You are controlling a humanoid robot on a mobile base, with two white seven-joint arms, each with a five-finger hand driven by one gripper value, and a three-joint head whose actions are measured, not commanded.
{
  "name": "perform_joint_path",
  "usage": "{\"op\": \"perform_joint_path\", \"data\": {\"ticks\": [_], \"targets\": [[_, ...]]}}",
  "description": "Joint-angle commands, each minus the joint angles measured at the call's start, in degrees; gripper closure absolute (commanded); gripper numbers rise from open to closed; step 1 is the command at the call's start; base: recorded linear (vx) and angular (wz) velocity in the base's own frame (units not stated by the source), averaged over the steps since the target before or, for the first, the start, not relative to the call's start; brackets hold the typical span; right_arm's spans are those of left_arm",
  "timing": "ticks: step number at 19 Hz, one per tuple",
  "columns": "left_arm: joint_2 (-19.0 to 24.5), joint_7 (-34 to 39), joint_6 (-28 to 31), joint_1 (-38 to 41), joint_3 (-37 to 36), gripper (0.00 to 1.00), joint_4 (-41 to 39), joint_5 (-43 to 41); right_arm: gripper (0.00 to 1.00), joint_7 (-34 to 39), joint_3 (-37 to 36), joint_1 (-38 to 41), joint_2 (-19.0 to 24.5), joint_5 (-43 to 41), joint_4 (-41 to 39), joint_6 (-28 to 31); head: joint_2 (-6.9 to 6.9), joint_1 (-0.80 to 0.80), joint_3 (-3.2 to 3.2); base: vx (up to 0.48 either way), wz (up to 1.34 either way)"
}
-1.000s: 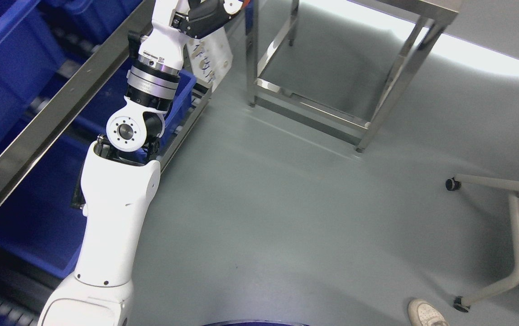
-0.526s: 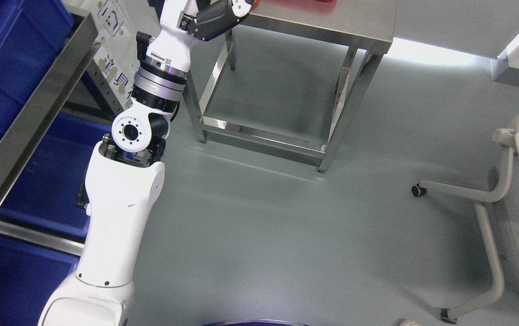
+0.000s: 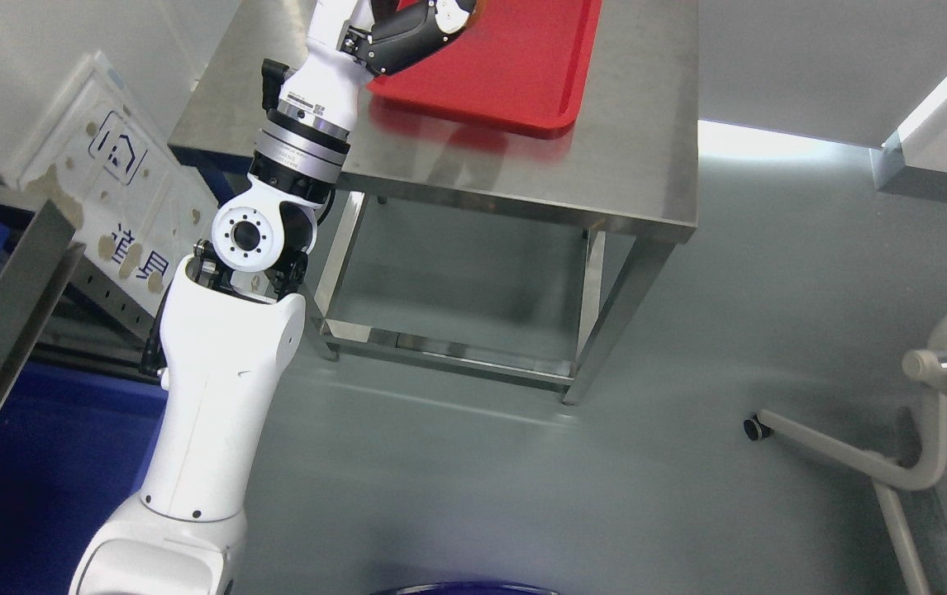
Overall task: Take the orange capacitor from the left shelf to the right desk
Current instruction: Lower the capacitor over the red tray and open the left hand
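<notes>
My left arm rises from the lower left, and its dark left hand [image 3: 411, 33] is cut off by the top edge. The hand hovers over the near left corner of a red tray [image 3: 523, 74] lying on the steel desk [image 3: 630, 157]. I cannot make out an orange capacitor; whatever is in the hand lies beyond the picture's top. The shelf's steel rail [image 3: 2, 306] and blue bins [image 3: 19, 479] show at the far left, behind the arm.
A white sign panel [image 3: 126, 190] leans between the shelf and the desk. The desk's legs and lower bars [image 3: 449, 359] stand on the grey floor. A chair's wheeled frame [image 3: 870, 463] sits at the lower right.
The camera has swung right and up: the shelf slid off to the left, and the desk top with the red tray came into view. The left hand now hangs over the tray.
</notes>
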Motion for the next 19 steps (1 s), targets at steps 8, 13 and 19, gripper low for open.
{"op": "perform_joint_path", "data": {"ticks": [8, 13, 19], "targets": [[1.0, -0.02, 6.89, 4.01, -2.12, 0.93, 7.89, -4.33, 0.0, -0.05, -0.62, 0.8, -1.0, 0.0, -1.93, -0.03, 0.0, 0.0, 0.0, 0.37, -0.04], [1.0, -0.02, 6.98, 4.54, -1.94, 0.85, 9.04, -5.04, 0.0, -0.05, -0.62, 0.8, -1.0, 0.0, -1.93, -0.03, 0.01, 0.0, 0.0, 0.154, -0.06], [1.0, -0.02, 7.16, 2.79, -1.77, 0.32, 8.78, -4.95, 0.0, -0.05, -0.62, 0.8, -1.0, 0.0, -1.93, -0.03, 0.01, 0.0, 0.0, 0.051, -0.02]]}}
